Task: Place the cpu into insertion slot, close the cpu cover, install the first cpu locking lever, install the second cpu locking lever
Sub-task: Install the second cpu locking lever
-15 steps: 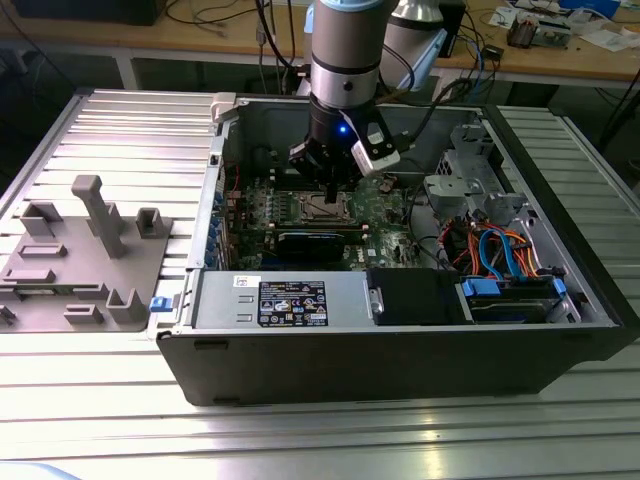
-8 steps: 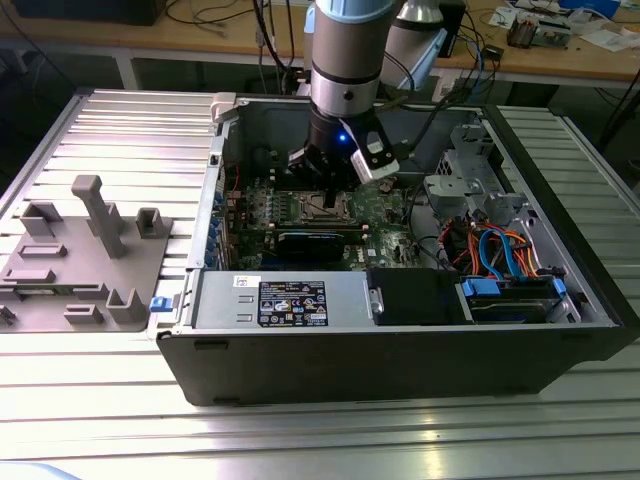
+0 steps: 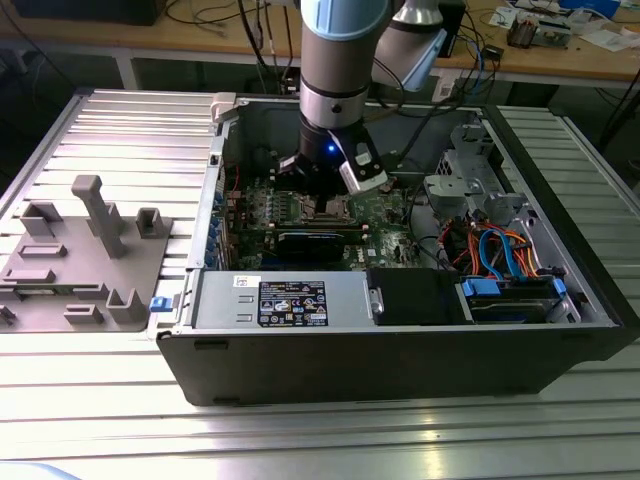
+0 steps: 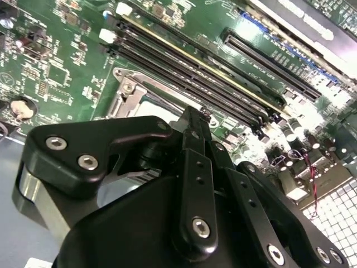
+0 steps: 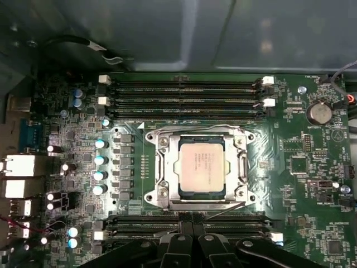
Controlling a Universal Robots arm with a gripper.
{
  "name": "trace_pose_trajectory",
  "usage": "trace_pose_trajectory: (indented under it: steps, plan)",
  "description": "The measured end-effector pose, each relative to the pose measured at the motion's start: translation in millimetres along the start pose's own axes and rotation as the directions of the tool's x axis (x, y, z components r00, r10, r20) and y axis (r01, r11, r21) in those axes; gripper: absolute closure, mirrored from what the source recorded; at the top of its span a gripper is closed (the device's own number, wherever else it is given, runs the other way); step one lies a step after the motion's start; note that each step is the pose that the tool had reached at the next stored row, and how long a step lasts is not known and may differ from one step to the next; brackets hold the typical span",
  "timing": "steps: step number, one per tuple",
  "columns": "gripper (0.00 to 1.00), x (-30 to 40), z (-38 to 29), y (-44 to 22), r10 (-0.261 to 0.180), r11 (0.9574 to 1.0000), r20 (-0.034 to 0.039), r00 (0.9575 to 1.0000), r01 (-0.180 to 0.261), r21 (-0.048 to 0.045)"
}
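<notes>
The cpu [image 5: 201,165] sits in the insertion slot [image 5: 162,167] with the cpu cover [image 5: 241,165] down over its edges, and wire levers run along the frame (whether latched, I cannot tell). The gripper [image 5: 191,231] hovers just beside the socket, jaws together and holding nothing. The lever step seems in hand; it calls for a precise push on thin wire.
</notes>
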State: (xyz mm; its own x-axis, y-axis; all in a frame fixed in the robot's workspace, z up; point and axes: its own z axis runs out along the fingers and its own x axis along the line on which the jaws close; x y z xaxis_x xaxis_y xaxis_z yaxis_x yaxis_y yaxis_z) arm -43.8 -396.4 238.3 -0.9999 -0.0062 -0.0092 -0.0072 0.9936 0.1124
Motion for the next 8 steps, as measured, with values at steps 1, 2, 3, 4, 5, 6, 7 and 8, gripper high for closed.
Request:
trace_pose_trajectory:
  steps: [1,2,3,4,5,6,7,8]
  plan:
    - [0.89,1.4,0.8,-2.0,0.000,1.0000,-0.0007,1.0000,0.000,-0.0051]
    - [0.89,2.0,1.0,-4.3,0.000,1.0000,-0.0007,1.0000,0.000,-0.0091]
    - [0.89,2.5,1.3,-7.2,0.000,0.9999,-0.0009,1.0000,0.000,-0.0162]
    - [0.89,2.8,1.8,-8.6,0.000,0.9998,-0.0011,1.0000,0.000,-0.0210]
    - [0.89,3.1,2.3,-9.0,0.000,0.9997,-0.0014,1.0000,0.000,-0.0243]
    - [0.89,4.1,3.0,-9.5,0.000,0.9996,-0.0017,1.0000,0.000,-0.0287]
    - [0.89,5.8,3.5,-9.6,0.000,0.9995,-0.0020,1.0000,0.000,-0.0315]
    - [0.89,9.7,4.2,-9.7,-0.001,0.9994,-0.0022,1.0000,0.000,-0.0343]
